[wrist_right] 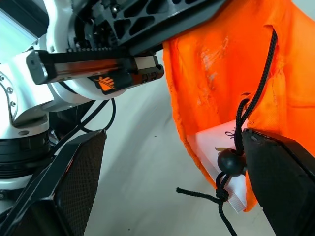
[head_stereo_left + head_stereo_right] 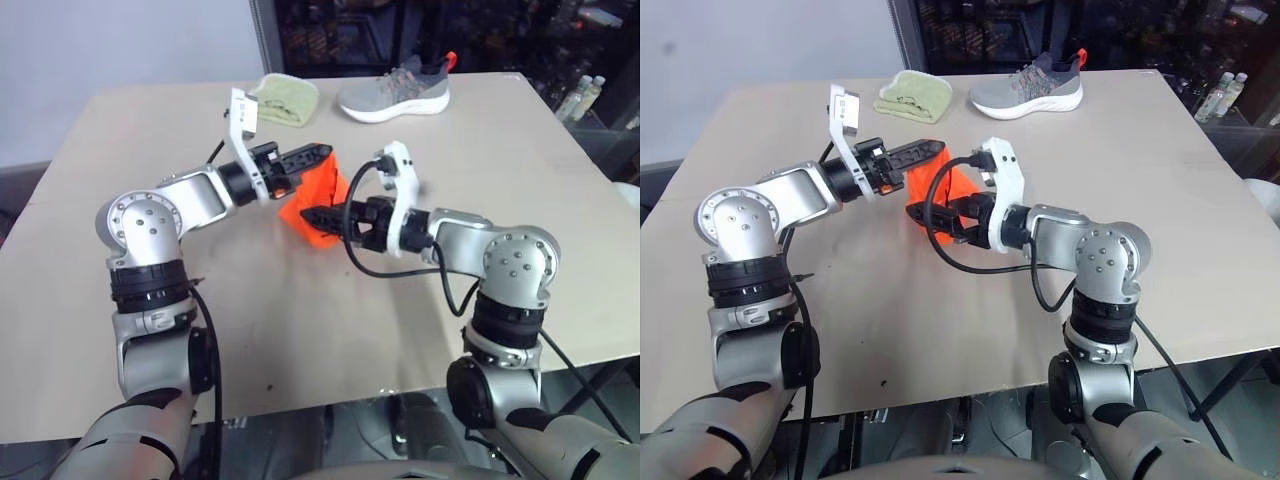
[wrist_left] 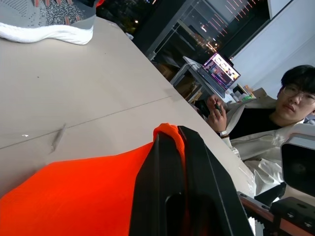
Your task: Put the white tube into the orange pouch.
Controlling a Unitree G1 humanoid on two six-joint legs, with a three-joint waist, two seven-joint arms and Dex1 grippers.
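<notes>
No brand or label can be read anywhere: the white tube (image 1: 216,157) carries only a faint dark squiggle of print, and the small orange mark on the left arm's housing in the right wrist view is too small to make out. The orange pouch (image 2: 318,200) hangs above the table (image 2: 150,130), pinched at its upper edge by the left gripper (image 2: 318,153), whose two black fingers (image 3: 167,196) are clenched on a fold of the fabric. The tube sits in the pouch's mouth, its crimped end poking out beside the dark cord (image 1: 251,93) and its round black bead (image 1: 230,162). The right gripper (image 2: 312,217) reaches in level from the other side with its fingers spread wide; one finger (image 1: 280,177) lies against the pouch, just beside the tube and the bead, the other stands well apart from it, and nothing is clamped between them. The table is a plain pale tan board. At its far edge lie a grey shoe (image 2: 394,92) with a white sole and a folded pale green cloth (image 2: 285,100). Beyond it the room is dark, with shelving; a seated person (image 3: 275,123) and an open laptop (image 3: 219,71) show in the left wrist view
</notes>
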